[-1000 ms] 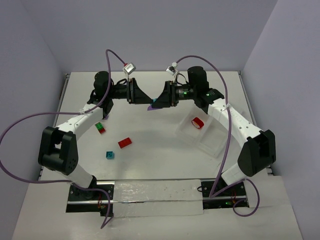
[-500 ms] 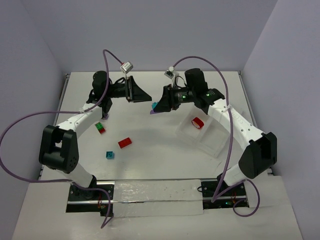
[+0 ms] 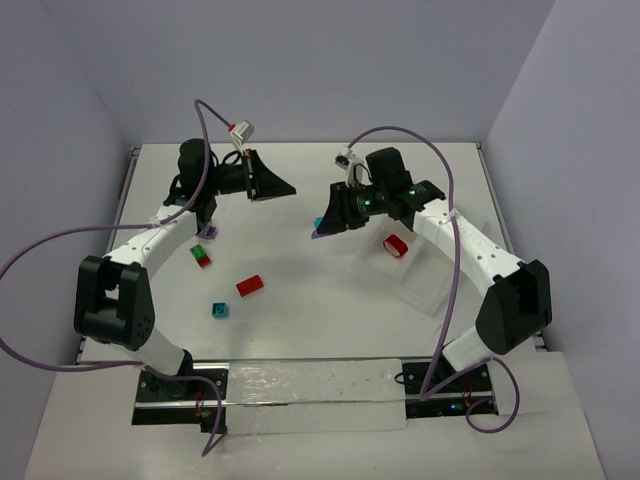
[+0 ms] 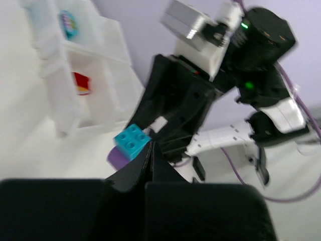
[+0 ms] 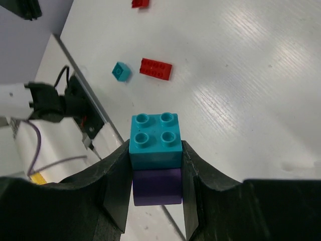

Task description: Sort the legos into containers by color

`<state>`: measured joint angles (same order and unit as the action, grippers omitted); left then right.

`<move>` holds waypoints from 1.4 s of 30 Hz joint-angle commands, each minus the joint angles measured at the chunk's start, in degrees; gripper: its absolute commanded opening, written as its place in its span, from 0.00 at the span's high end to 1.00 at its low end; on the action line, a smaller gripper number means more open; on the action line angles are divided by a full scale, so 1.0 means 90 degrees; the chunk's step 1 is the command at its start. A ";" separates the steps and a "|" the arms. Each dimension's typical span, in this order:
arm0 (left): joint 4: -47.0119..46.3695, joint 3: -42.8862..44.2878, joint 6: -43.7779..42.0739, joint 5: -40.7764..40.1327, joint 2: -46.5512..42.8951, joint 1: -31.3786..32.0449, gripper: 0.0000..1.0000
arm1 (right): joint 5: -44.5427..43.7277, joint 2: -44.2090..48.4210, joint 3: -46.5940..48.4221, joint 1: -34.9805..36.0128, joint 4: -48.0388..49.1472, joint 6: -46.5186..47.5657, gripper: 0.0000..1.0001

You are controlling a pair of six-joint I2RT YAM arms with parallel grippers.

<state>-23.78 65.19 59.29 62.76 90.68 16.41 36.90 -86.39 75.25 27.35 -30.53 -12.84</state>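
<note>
Left gripper (image 3: 288, 189) drew back over white table (image 3: 300, 320), lilac walls (image 3: 330, 60).

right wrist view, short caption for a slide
Right claw clamps a teal brick stacked on a purple brick, with a loose red brick off to the side on the table.

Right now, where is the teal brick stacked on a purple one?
In the right wrist view, the teal brick sits on the purple brick, clamped in the right tool, above the table left of the tray.
</note>
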 commanded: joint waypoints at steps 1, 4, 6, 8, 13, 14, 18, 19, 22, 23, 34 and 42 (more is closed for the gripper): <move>0.2591 0.0498 -0.1619 -0.1419 -0.0406 -0.0263 1.00 | -0.1188 -0.0075 -0.0240 -0.0006 0.0628 -0.1251 1.00; 0.3466 0.0426 -0.1971 -0.2575 -0.0496 -0.0349 1.00 | -0.1887 -0.0242 -0.0385 0.0141 0.1056 -0.1920 1.00; 0.3862 0.0310 -0.2000 -0.3222 -0.0578 -0.0429 1.00 | -0.2353 -0.0412 -0.0372 0.0332 0.1324 -0.2233 1.00; 0.4165 0.0238 -0.2037 -0.3678 -0.0638 -0.0465 1.00 | -0.2803 -0.0710 -0.0159 0.0592 0.1390 -0.2362 1.00; 0.4442 0.0075 -0.2180 -0.4151 -0.0913 -0.0466 1.00 | -0.4009 -0.1609 0.0051 0.1152 0.2001 -0.2426 0.97; 0.4491 0.0103 -0.2246 -0.4142 -0.0926 -0.0466 1.00 | -0.4534 -0.1860 0.0109 0.1278 0.2067 -0.2359 0.97; 0.4831 0.0256 -0.2396 -0.4409 -0.1049 -0.0468 1.00 | -0.5761 -0.2361 -0.0064 0.1710 0.2701 -0.2038 0.95; 0.4899 0.0286 -0.2420 -0.4462 -0.1076 -0.0475 1.00 | -0.5995 -0.2415 -0.0242 0.1764 0.2998 -0.1930 0.94; 0.4987 0.0315 -0.2514 -0.4626 -0.1218 -0.0485 1.00 | -0.6547 -0.2471 -0.0531 0.2023 0.3347 -0.1748 0.88; 0.5012 0.0321 -0.2526 -0.4630 -0.1238 -0.0491 1.00 | -0.6695 -0.2471 -0.0592 0.2077 0.3363 -0.1705 0.86; 0.4966 0.0257 -0.2535 -0.4482 -0.1217 -0.0505 1.00 | -0.6857 -0.2482 -0.1035 0.2429 0.3919 -0.1572 0.36; 0.4878 0.0244 -0.2496 -0.4321 -0.1150 -0.0505 1.00 | -0.6583 -0.2546 -0.0490 0.2420 0.3240 -0.1679 0.32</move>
<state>21.31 65.98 37.21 22.59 80.99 12.25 -21.64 -109.32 66.92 49.04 0.14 -27.38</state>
